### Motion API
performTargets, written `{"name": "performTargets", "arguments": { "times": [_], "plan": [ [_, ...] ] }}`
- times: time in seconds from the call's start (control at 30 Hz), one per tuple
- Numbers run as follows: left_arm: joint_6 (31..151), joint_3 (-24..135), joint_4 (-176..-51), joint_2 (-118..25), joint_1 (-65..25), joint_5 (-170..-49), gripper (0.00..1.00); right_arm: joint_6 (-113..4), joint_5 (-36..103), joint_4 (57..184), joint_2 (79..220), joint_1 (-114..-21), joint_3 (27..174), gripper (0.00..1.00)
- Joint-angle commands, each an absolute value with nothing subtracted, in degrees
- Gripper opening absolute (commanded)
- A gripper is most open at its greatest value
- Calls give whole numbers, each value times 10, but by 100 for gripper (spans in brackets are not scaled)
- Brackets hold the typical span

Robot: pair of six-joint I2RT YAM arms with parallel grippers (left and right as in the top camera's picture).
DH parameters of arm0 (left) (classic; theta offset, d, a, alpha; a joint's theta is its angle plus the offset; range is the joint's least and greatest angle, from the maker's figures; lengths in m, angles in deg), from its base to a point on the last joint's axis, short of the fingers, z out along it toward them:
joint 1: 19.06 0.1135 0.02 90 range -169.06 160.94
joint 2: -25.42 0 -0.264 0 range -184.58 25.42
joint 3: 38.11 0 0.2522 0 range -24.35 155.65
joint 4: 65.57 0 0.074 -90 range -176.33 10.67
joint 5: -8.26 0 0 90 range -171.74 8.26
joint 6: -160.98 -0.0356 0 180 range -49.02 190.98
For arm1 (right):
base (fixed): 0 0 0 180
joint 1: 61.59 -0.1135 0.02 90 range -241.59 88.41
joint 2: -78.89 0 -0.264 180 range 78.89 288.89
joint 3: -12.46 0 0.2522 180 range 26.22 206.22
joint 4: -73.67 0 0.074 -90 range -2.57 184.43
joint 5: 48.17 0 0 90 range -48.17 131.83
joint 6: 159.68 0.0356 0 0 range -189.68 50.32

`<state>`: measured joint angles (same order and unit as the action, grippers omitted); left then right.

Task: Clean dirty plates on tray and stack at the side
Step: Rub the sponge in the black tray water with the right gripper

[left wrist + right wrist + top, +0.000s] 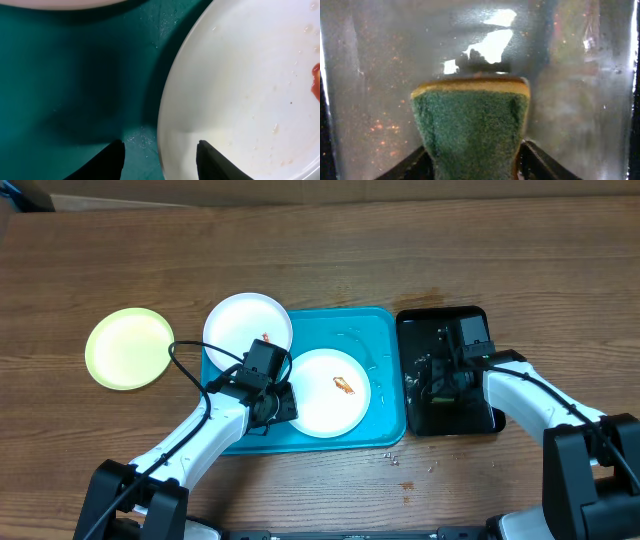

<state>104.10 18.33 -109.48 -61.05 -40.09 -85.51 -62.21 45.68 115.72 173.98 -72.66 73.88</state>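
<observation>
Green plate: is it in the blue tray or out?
Out. The round light-green plate lies on the brown wooden table, apart from the turquoise rectangular plastic tray.

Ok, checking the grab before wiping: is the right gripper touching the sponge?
Touching. The right wrist view shows the sponge pinched narrower between both fingers of the right gripper.

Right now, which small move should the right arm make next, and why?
Probably lift the right gripper, which pinches the green sponge, out of the black tray and toward the white plate on the blue tray. That plate shows an orange smear, and the open left gripper straddles its rim, seemingly ready to steady it.
</observation>
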Motion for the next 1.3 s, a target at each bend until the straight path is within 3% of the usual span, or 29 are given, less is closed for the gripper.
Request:
{"name": "performTargets", "arguments": {
  "times": [0.0,0.1,0.13,0.3,0.5,0.87,0.97,1.07,1.27],
  "plan": [
    [1048,181,-1095,-617,-406,-847,49,-622,435,1158,1749,-728,734,38],
    [1048,181,-1094,-617,-406,-847,49,-622,408,1159,1748,-728,739,5],
    [1048,181,-1094,-617,-406,-847,49,-622,408,1161,1747,-728,747,4],
    [1048,181,-1094,-617,-405,-846,54,-623,408,1220,1726,-728,799,4],
    [1048,181,-1086,-617,-405,-842,52,-622,406,1294,1698,-728,844,4],
    [1048,181,-1078,-617,-405,-807,52,-625,417,1299,1693,-727,844,4],
    [1048,181,-1079,-617,-405,-807,42,-625,417,1297,1693,-727,844,4],
    [1048,180,-1080,-617,-405,-807,25,-627,418,1294,1693,-727,844,4],
    [1034,180,-1076,-617,-405,-807,5,-627,446,1290,1688,-728,845,4]
  ]
}}
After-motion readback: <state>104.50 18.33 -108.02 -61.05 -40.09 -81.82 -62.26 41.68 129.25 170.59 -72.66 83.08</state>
